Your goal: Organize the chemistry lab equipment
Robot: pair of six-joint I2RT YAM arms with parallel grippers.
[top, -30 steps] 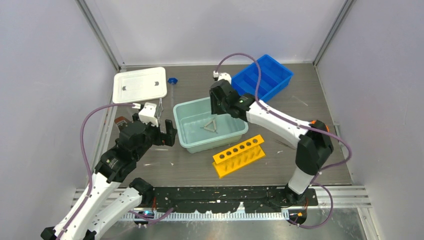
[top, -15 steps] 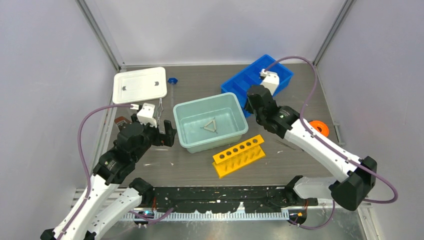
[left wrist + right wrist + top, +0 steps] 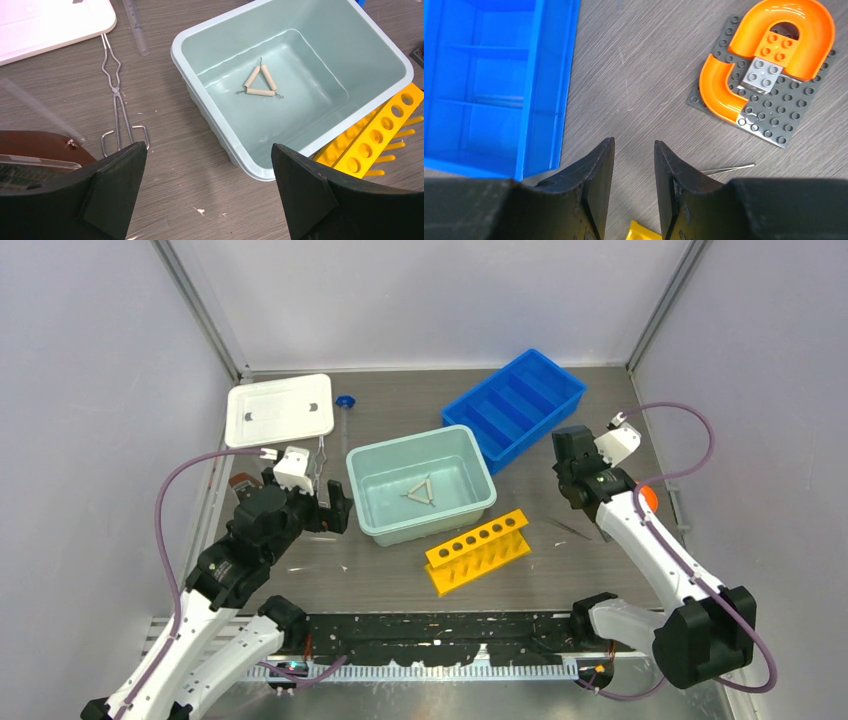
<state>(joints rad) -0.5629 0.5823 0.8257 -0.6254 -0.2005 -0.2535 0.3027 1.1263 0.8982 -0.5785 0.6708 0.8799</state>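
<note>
Now: silvery wire-and-clay triangle (image 3: 260, 92) lies inside the pale teal plastic tub (image 3: 310, 90); slim metal tongs (image 3: 116, 90) lie flat on the bench beside it. Your left gripper (image 3: 207, 155) hangs wide and empty; your right gripper (image 3: 634, 150) is narrow and empty. Risk: reaching for the tongs, a finger could clip the tub wall.

The left arm (image 3: 215, 580) rises from its base at the near left with a bent elbow, the forearm reaching forward and to the right. Its wrist tips the left pincer (image 3: 325, 508) downward, and the two black fingers (image 3: 115, 190) stand spread wide with nothing between them. The right arm (image 3: 650, 540) folds at a low elbow on the far right and stretches forward and inward. The right pincer (image 3: 570, 452) points down, its fingertips (image 3: 596, 180) narrowly parted and empty.
</note>
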